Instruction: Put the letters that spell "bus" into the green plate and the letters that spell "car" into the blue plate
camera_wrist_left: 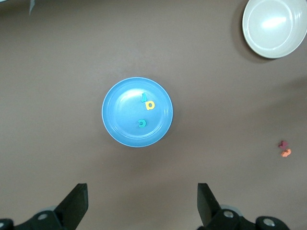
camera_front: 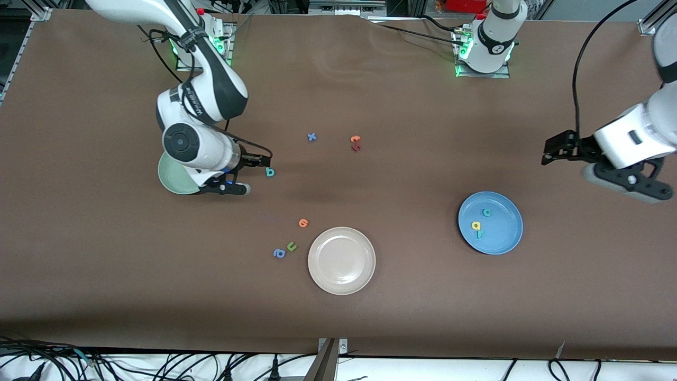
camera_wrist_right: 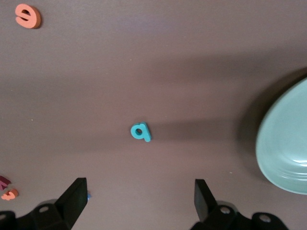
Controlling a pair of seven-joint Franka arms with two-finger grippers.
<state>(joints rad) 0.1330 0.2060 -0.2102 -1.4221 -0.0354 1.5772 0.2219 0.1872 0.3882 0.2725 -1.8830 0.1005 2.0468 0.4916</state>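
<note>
A teal "b" lies flat on the table beside the pale green plate, which my right arm partly hides; the part that shows is bare. My right gripper hangs open and holds nothing, well above the table near the "b". The blue plate holds a teal "c", a yellow "a" and a teal "r". My left gripper waits open, high over bare table near the blue plate.
A beige plate stands near the front middle. Beside it lie an orange "e", a green "u" and a blue "a". Farther back lie a blue "x" and orange and red letters.
</note>
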